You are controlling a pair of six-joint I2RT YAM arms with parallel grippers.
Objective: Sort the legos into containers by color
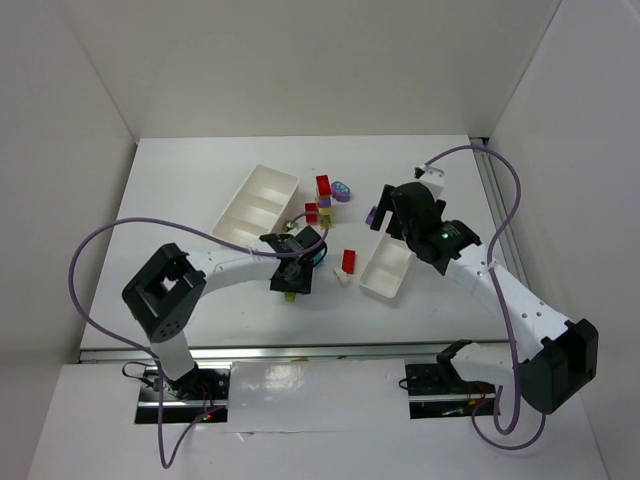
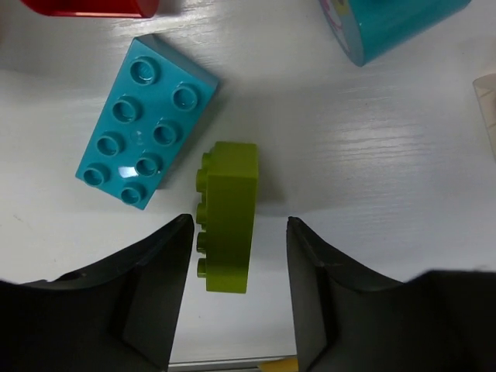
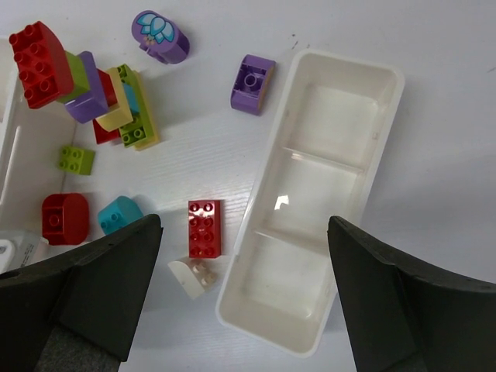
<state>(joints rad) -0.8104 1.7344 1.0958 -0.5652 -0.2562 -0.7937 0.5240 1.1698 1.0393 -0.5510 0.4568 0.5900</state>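
Lime lego | lies between left jaws | contact seemingly none

- Red brick: cut by the left wrist view's upper edge; only one side shows.
- Cyan rounded piece: cropped at that view's upper right corner.
- Pale sliver: at its right edge; kind indeterminate.
- Lime brick: from above, almost wholly covered by the left gripper.
- Long tray: only a strip shows at the right wrist view's left edge.
- White object: partly behind the right gripper; unidentifiable.
- Brick stack: small, but some colours can be separated from above.
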